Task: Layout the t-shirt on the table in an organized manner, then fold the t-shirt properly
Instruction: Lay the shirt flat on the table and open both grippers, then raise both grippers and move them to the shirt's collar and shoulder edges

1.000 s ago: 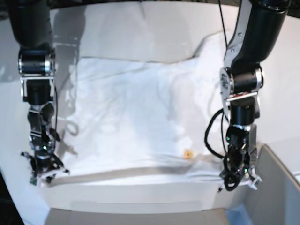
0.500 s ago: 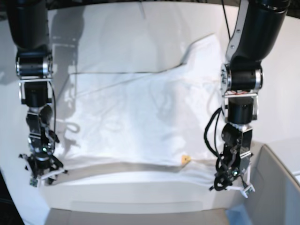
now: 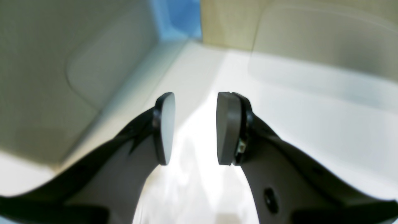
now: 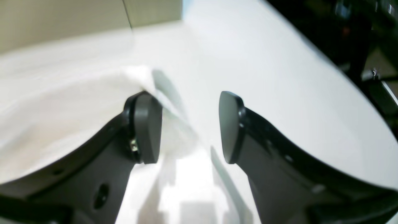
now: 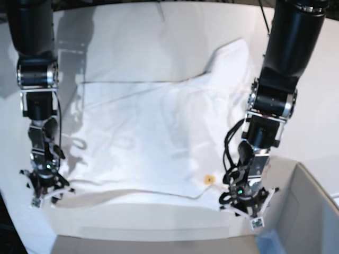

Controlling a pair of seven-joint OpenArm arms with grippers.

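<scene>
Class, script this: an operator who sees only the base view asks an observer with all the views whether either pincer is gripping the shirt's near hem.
Operator: The arm on my right, is it gripping cloth?
Observer: No. The left pincer stands open, with nothing between its pads.
Operator: And the other arm?
Observer: The right pincer is open too. The t-shirt corner lies by one pad, unclamped.
Operator: What faces the left one?
Observer: The grey box wall, close ahead.

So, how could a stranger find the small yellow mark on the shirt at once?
Start from the white t-shirt spread over the table. Follow its near hem toward the left arm's pincer. Just before it sits a small yellow mark, the only colour on the pale cloth.
</scene>
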